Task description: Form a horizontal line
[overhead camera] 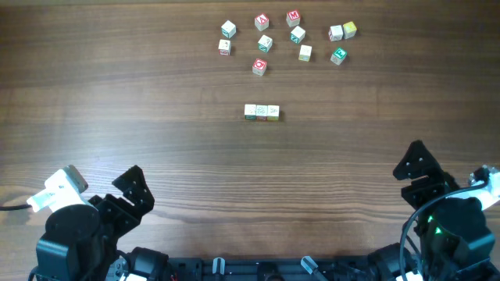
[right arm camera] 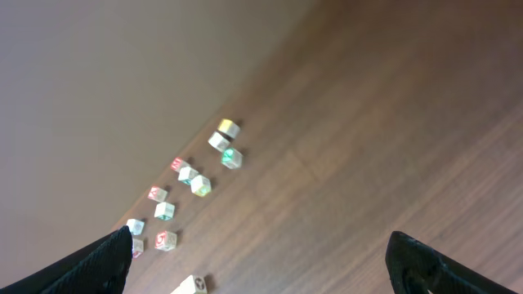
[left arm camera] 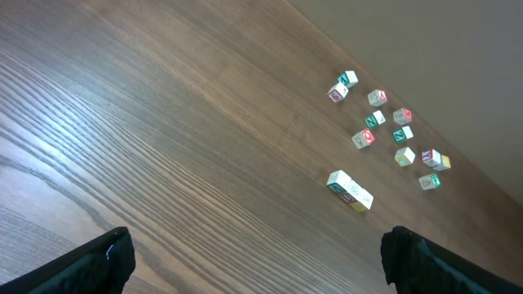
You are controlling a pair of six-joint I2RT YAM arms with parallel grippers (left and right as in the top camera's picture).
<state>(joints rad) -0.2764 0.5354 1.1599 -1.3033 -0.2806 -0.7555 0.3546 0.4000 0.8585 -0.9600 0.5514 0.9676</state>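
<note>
The horizontal line [overhead camera: 261,112] is a short row of three whitish letter cubes touching edge to edge at the table's middle. It also shows in the left wrist view [left arm camera: 349,190], and one end of it shows at the bottom edge of the right wrist view [right arm camera: 189,285]. My left gripper [overhead camera: 129,195] is open and empty at the near left, far from the row; its fingers flank bare wood in its wrist view [left arm camera: 257,257]. My right gripper [overhead camera: 418,168] is open and empty at the near right [right arm camera: 257,261].
Several loose letter cubes [overhead camera: 281,37] lie scattered at the far side of the wooden table [overhead camera: 117,101], beyond the row. They also show in the left wrist view [left arm camera: 384,131] and the right wrist view [right arm camera: 192,180].
</note>
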